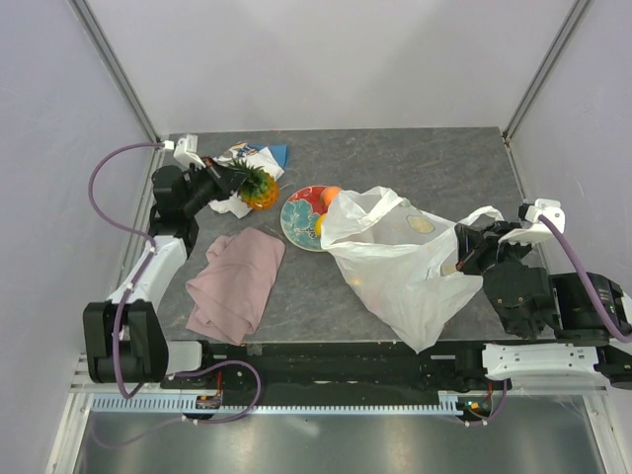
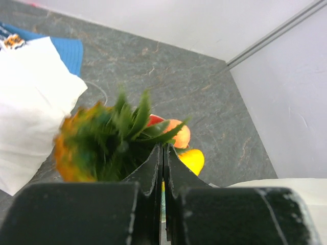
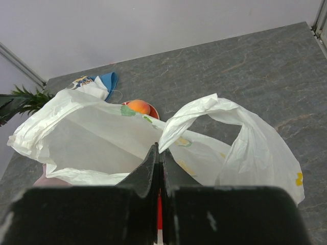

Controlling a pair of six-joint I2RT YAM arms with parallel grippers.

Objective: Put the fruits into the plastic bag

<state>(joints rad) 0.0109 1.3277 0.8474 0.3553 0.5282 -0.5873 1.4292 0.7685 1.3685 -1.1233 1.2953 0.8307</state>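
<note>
The orange pineapple (image 1: 261, 190) hangs in the air at the back left, its green crown (image 2: 134, 127) pressed against the tips of my left gripper (image 2: 163, 149), which is shut on its leaves. A peach-orange fruit (image 2: 180, 135), a red piece (image 2: 155, 120) and a yellow mango (image 2: 192, 160) sit on the plate to the right of it. The plastic bag (image 1: 405, 265) lies open at centre right, mouth towards the plate. My right gripper (image 3: 160, 148) is shut on one handle loop (image 3: 204, 109) and holds it up. The bag's inside (image 3: 92, 140) shows no fruit.
The red-and-teal plate (image 1: 294, 215) touches the bag's mouth. A pink cloth (image 1: 237, 281) lies front left. A white cloth (image 2: 30, 102) with a blue piece (image 1: 277, 154) sits behind the pineapple. White walls close in the table on three sides.
</note>
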